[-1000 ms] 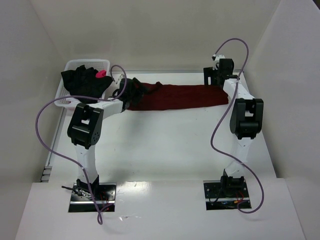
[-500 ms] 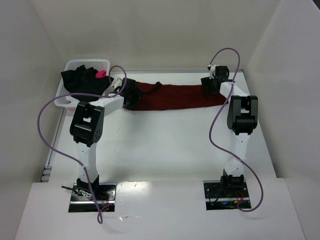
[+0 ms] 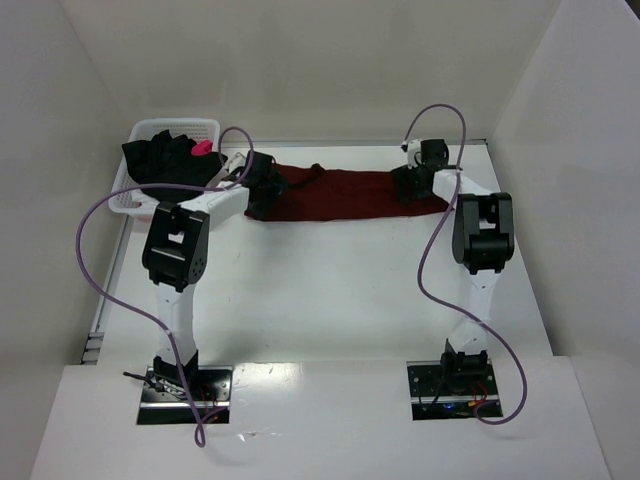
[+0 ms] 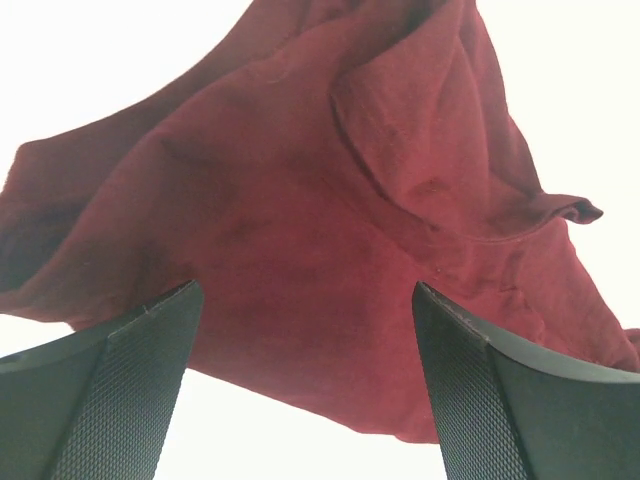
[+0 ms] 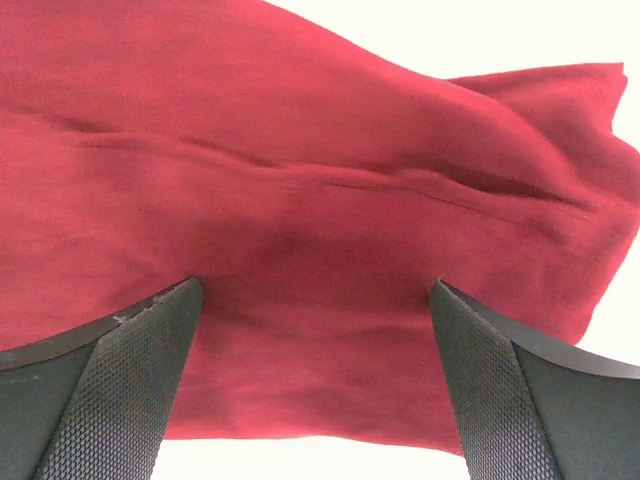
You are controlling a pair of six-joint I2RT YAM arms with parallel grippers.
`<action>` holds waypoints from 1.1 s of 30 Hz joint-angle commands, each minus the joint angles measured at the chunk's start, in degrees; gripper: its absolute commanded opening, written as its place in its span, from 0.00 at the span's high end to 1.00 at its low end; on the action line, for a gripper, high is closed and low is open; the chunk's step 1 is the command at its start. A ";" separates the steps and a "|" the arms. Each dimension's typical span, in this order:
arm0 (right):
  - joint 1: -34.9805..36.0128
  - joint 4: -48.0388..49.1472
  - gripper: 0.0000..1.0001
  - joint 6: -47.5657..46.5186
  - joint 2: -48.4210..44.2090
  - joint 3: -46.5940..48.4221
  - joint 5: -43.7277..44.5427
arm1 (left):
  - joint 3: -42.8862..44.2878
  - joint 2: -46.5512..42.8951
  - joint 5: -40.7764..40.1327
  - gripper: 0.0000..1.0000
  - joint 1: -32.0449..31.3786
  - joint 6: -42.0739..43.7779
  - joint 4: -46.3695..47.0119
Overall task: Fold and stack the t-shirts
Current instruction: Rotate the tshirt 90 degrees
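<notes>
**Both pincers open over the maroon shirt, grasp not yet made**

At the bottom of the top view you see only the two arm bases and bare table (image 3: pixel 330 290); the work is higher in the frame. Both arms reach to the upper middle, where the maroon t-shirt (image 3: pixel 345 195) lies on the table as a long, wrinkled band from left to right.

The left gripper (image 4: pixel 305 288) hangs over its left end and the right gripper (image 5: pixel 315 283) over its right end. Both have the jaws spread wide and hold nothing.

I judge that you are at the grasp before a fold. The next move calls for lowering both and closing on the cloth ends together.

In the upper left, the black t-shirt (image 3: pixel 165 162) hangs over the white basket (image 3: pixel 207 126).

Whether the fingertips touch the cloth I cannot tell. The grippers cover both shirt ends in the top view, and collar and sleeves are hard to make out.
</notes>
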 commanded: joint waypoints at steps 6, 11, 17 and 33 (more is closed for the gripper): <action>9.59 -2.40 0.00 -5.98 -0.65 -1.69 0.72 | 1.30 -1.10 0.96 0.07 1.64 1.43 -0.18; 13.54 -0.82 0.00 -6.60 -4.51 -7.05 0.21 | -2.66 -3.39 1.48 0.06 3.31 2.04 1.22; 22.06 -2.21 0.00 -6.51 -7.15 -9.71 -0.41 | -6.35 -6.30 2.54 0.06 3.31 2.05 3.15; 45.19 -5.13 0.10 10.62 -12.59 -17.77 -3.93 | -12.95 -15.60 5.09 0.05 6.12 6.96 6.14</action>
